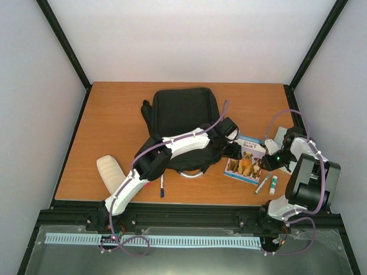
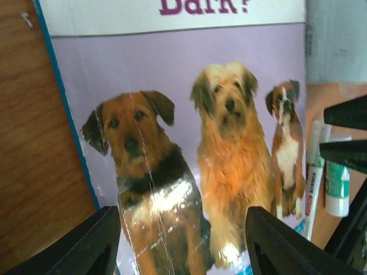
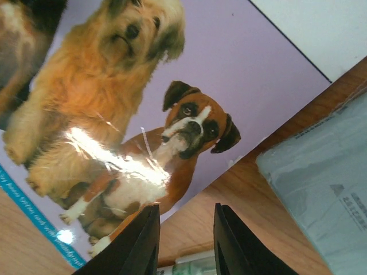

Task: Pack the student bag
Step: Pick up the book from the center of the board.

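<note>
The student bag [image 1: 180, 112], a large black backpack, lies flat at the back middle of the table. A book with three dogs on its cover [image 1: 245, 160] lies to its front right. My left gripper [image 1: 232, 150] hovers over the book's left part; in the left wrist view the left gripper [image 2: 183, 246] stands open above the cover [image 2: 172, 114], holding nothing. My right gripper [image 1: 265, 163] is at the book's right edge. In the right wrist view the right gripper [image 3: 186, 240] has a narrow gap; one finger overlaps the book's edge [image 3: 114, 86] and mostly table shows between.
A marker [image 1: 262, 184] and a green-and-white glue stick [image 1: 273, 184] lie in front of the book. A pale grey packet [image 1: 278, 137] sits to its right. A whitish ribbed pouch [image 1: 110, 172] and a blue pen [image 1: 162, 188] lie near the front left.
</note>
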{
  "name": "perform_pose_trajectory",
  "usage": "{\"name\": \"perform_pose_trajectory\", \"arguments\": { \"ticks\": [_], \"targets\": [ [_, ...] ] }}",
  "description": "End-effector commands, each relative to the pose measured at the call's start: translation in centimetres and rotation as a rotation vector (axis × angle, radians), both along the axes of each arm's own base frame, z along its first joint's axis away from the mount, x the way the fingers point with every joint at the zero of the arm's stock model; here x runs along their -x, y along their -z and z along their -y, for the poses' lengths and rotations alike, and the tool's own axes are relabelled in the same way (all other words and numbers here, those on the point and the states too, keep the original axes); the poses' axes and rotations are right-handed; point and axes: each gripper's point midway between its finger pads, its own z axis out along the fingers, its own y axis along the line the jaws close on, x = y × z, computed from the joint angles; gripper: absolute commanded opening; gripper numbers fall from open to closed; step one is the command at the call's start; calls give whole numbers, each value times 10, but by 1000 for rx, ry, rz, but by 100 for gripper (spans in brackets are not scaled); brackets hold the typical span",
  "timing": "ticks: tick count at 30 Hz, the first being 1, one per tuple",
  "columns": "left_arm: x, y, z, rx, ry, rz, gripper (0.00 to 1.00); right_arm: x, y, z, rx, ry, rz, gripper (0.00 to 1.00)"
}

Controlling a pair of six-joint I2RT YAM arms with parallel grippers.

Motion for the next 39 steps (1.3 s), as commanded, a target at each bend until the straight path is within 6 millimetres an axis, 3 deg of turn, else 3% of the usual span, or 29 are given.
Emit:
{"name": "perform_pose_trajectory", "arguments": {
  "ticks": [1, 5, 9, 12, 21, 30, 33, 39],
  "targets": [
    [-15, 3, 4, -59, -60, 20, 62, -4, 13, 8, 48, -69, 19, 26],
    [-24, 4, 1, -94, -104, 39, 62, -6, 19, 11, 64, -85, 24, 26],
    [-35, -1, -21, -184, -156, 123, 63, -10, 23, 8, 34, -74, 19, 25],
    [-31, 6, -26, -210, -141, 120, 63, -12, 28, 9, 28, -65, 8, 24],
    [-24, 22, -17, -183, -118, 54, 60, -11, 44, 16, 58, -69, -37, 22],
    [-20, 39, 6, -56, -151, -114, 60, -6, 57, 15, 63, -81, -76, 20],
    [-18, 35, 17, 36, -138, -176, 59, -2, 61, 14, 61, -83, -90, 20],
    [-25, -14, 27, 238, -52, -150, 52, 1, 67, 11, 42, -82, -113, 21]
  ]
}}
